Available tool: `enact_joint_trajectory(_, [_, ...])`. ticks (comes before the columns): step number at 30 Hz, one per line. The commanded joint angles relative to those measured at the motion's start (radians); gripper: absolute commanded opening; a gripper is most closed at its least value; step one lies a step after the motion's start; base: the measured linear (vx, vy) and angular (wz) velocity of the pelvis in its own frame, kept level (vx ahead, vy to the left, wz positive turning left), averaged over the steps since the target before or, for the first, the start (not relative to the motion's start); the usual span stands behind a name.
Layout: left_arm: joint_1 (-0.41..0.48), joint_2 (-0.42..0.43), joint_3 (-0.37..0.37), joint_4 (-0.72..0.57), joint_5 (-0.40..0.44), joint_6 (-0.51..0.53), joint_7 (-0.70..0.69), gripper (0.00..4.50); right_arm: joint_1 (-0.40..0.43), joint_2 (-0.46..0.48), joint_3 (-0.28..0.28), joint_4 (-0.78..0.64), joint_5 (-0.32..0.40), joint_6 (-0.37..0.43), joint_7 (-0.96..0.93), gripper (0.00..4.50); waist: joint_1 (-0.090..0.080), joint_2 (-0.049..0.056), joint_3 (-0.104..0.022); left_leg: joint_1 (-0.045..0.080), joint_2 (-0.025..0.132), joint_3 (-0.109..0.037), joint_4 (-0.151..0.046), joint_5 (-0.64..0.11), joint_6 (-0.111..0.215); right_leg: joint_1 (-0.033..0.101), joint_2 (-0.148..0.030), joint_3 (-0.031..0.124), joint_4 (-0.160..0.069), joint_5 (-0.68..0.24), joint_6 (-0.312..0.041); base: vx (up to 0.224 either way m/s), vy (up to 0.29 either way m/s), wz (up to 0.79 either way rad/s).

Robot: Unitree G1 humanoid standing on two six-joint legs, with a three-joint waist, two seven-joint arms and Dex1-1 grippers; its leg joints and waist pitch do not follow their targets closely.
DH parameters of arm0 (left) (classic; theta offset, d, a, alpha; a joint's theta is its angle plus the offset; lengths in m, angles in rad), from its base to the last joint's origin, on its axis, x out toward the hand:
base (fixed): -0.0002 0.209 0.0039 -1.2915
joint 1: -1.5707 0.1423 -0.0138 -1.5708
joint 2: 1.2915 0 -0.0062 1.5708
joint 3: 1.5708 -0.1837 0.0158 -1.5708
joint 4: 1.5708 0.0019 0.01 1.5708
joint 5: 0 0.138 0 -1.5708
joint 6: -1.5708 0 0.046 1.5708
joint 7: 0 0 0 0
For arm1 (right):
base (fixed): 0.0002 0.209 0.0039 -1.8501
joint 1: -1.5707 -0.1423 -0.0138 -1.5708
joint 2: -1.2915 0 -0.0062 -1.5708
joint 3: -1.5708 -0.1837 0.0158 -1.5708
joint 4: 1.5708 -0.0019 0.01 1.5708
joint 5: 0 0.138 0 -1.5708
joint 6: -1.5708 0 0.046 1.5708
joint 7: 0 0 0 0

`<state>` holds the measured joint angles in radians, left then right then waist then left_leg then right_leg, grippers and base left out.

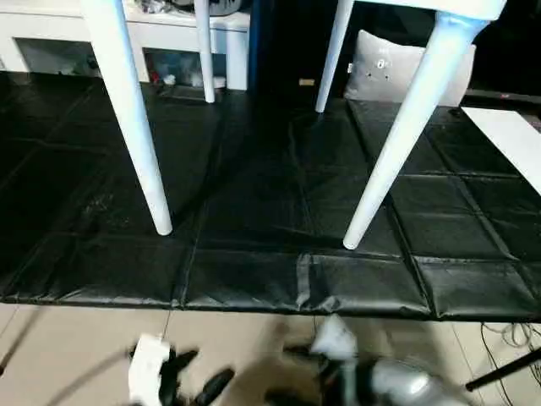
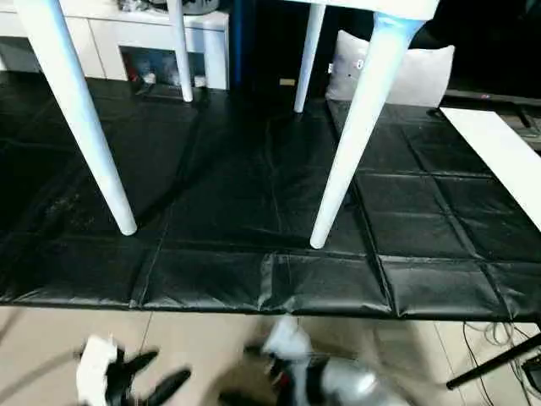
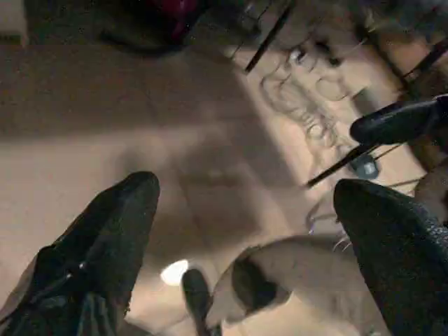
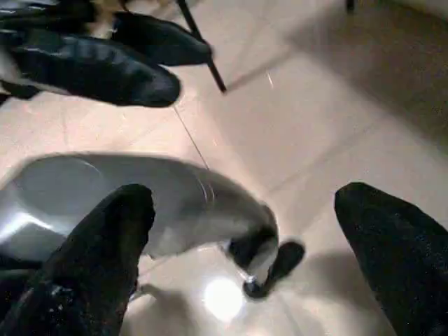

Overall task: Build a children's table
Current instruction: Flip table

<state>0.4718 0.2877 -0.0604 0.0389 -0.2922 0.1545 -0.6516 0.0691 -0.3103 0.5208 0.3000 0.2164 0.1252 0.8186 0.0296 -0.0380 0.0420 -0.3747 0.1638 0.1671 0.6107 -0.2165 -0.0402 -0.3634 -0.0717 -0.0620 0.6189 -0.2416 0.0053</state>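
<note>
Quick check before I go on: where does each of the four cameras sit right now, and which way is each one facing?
Left eye view: on the head, looking forward and down at the standing white plastic children's table on the black quilted floor mat; left gripper low in the picture.
Right eye view: beside it, same scene; right gripper at the bottom.
Left wrist view: along its own open fingers at the beige tiled floor.
Right wrist view: along its own open fingers at the floor and the other gripper.
Shared: both eyes see all four table legs.
</note>
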Motion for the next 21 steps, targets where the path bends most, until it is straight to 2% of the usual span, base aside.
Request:
enact_joint_trajectory(1, [-0.015, -0.008, -0.015, 0.048, 0.029, -0.026, 0.022, 4.43, -0.018, 0.002, -0.01, 0.058, -0.034, -0.026, -0.042, 4.5, -0.004, 0.009, -0.008, 0.011, 0.083, -0.038, -0.111, -0.391, -0.024, 0.008, -0.085, 0.066, -0.102, -0.289, -0.156, 0.0, 0.0, 0.0])
enact_joint_trajectory(2, [-0.049, -0.026, -0.016, 0.105, 0.046, -0.026, 0.058, 4.43, -0.029, 0.02, -0.008, 0.124, -0.058, -0.039, -0.075, 4.5, -0.004, 0.01, -0.003, 0.017, 0.082, -0.037, -0.114, -0.409, -0.031, 0.002, -0.084, 0.066, -0.104, -0.312, -0.157, 0.0, 0.0, 0.0])
enact_joint_trajectory(4, [-0.101, -0.052, -0.019, 0.192, 0.069, -0.036, 0.092, 4.43, -0.047, 0.048, -0.018, 0.224, -0.086, -0.047, -0.132, 4.5, -0.005, 0.007, -0.005, 0.025, 0.08, -0.034, -0.11, -0.416, -0.042, -0.001, -0.087, 0.069, -0.109, -0.322, -0.167, 0.0, 0.0, 0.0])
enact_joint_trajectory(5, [-0.171, -0.076, -0.013, 0.313, 0.09, -0.012, 0.14, 4.43, -0.075, 0.072, -0.03, 0.329, -0.122, -0.073, -0.205, 4.5, -0.001, 0.007, -0.009, 0.024, 0.082, -0.033, -0.111, -0.383, -0.043, 0.005, -0.088, 0.07, -0.104, -0.273, -0.178, 0.0, 0.0, 0.0])
enact_joint_trajectory(6, [-0.171, -0.076, -0.013, 0.313, 0.09, -0.012, 0.14, 4.43, -0.075, 0.072, -0.03, 0.329, -0.122, -0.073, -0.205, 4.5, -0.005, 0.009, -0.006, 0.023, 0.079, -0.032, -0.112, -0.373, -0.045, 0.002, -0.086, 0.069, -0.103, -0.262, -0.184, 0.0, 0.0, 0.0])
enact_joint_trajectory(7, [-0.2, -0.081, -0.016, 0.364, 0.107, 0.0, 0.165, 4.43, -0.084, 0.084, -0.045, 0.366, -0.12, -0.069, -0.231, 4.5, -0.004, 0.009, -0.009, 0.023, 0.079, -0.033, -0.111, -0.365, -0.046, 0.007, -0.085, 0.066, -0.101, -0.247, -0.188, 0.0, 0.0, 0.0])
enact_joint_trajectory(8, [-0.268, -0.093, -0.021, 0.484, 0.14, 0.028, 0.222, 4.43, -0.106, 0.114, -0.086, 0.449, -0.106, -0.052, -0.297, 4.5, -0.008, 0.008, -0.011, 0.02, 0.078, -0.031, -0.112, -0.338, -0.041, 0.01, -0.083, 0.067, -0.094, -0.186, -0.193, 0.0, 0.0, 0.0])
enact_joint_trajectory(9, [-0.362, -0.113, -0.01, 0.661, 0.166, 0.018, 0.304, 4.43, -0.144, 0.155, -0.165, 0.573, -0.071, -0.023, -0.419, 4.5, -0.007, 0.005, -0.019, 0.019, 0.081, -0.035, -0.11, -0.295, -0.034, 0.02, -0.087, 0.066, -0.084, -0.125, -0.207, 0.0, 0.0, 0.0])
enact_joint_trajectory(10, [-0.391, -0.122, 0.002, 0.715, 0.163, 0.013, 0.329, 4.43, -0.159, 0.163, -0.189, 0.615, -0.061, -0.013, -0.468, 4.5, -0.011, 0.007, -0.01, 0.016, 0.076, -0.031, -0.112, -0.293, -0.029, 0.011, -0.083, 0.068, -0.087, -0.13, -0.212, 0.0, 0.0, 0.0])
enact_joint_trajectory(11, [-0.42, -0.126, 0.009, 0.765, 0.167, 0.014, 0.36, 4.43, -0.175, 0.17, -0.224, 0.659, -0.041, 0.003, -0.522, 4.5, -0.008, 0.009, -0.022, 0.019, 0.077, -0.035, -0.107, -0.264, -0.029, 0.023, -0.091, 0.066, -0.081, -0.098, -0.23, 0.0, 0.0, 0.0])
enact_joint_trajectory(12, [-0.437, -0.127, 0.012, 0.791, 0.171, 0.016, 0.375, 4.43, -0.185, 0.175, -0.245, 0.685, -0.03, 0.01, -0.55, 4.5, -0.01, 0.013, -0.024, 0.016, 0.081, -0.032, -0.103, -0.214, -0.023, 0.026, -0.093, 0.066, -0.075, -0.022, -0.244, 0.0, 0.0, 0.0])
enact_joint_trajectory(14, [-0.455, -0.125, 0.011, 0.815, 0.179, 0.023, 0.387, 4.43, -0.199, 0.182, -0.277, 0.717, -0.012, 0.013, -0.598, 4.5, -0.012, 0.008, -0.028, 0.015, 0.081, -0.026, -0.097, -0.168, 0.004, 0.031, -0.093, 0.064, -0.068, 0.064, -0.265, 0.0, 0.0, 0.0])
enact_joint_trajectory(17, [-0.535, -0.122, 0.053, 0.886, 0.165, 0.049, 0.428, 4.43, -0.267, 0.187, -0.335, 0.832, 0.013, 0.062, -0.653, 4.5, -0.012, 0.008, -0.036, 0.016, 0.078, -0.021, -0.087, -0.108, 0.044, 0.035, -0.093, 0.062, -0.06, 0.136, -0.292, 0.0, 0.0, 0.0])
enact_joint_trajectory(18, [-0.552, -0.121, 0.061, 0.897, 0.161, 0.057, 0.434, 4.43, -0.277, 0.184, -0.341, 0.846, 0.016, 0.063, -0.645, 4.5, -0.009, 0.011, -0.031, 0.018, 0.081, -0.017, -0.088, -0.127, 0.06, 0.031, -0.095, 0.06, -0.064, 0.102, -0.309, 0.0, 0.0, 0.0])
enact_joint_trajectory(19, [-0.563, -0.121, 0.065, 0.911, 0.159, 0.053, 0.435, 4.43, -0.282, 0.185, -0.346, 0.855, 0.012, 0.056, -0.646, 4.5, -0.006, 0.011, -0.028, 0.018, 0.083, -0.017, -0.089, -0.139, 0.06, 0.03, -0.097, 0.06, -0.068, 0.079, -0.308, 0.0, 0.0, 0.0])
enact_joint_trajectory(20, [-0.614, -0.125, 0.087, 0.987, 0.151, 0.028, 0.439, 4.43, -0.304, 0.192, -0.375, 0.898, -0.005, 0.024, -0.654, 4.5, -0.004, 0.012, -0.029, 0.02, 0.081, -0.015, -0.089, -0.16, 0.051, 0.029, -0.095, 0.061, -0.071, 0.033, -0.305, 0.0, 0.0, 0.0])
enact_joint_trajectory(21, [-0.614, -0.125, 0.087, 0.987, 0.151, 0.028, 0.439, 4.43, -0.304, 0.192, -0.375, 0.898, -0.005, 0.024, -0.654, 4.5, 0.001, 0.014, -0.029, 0.022, 0.084, -0.017, -0.091, -0.165, 0.045, 0.028, -0.098, 0.061, -0.072, 0.02, -0.304, 0.0, 0.0, 0.0])
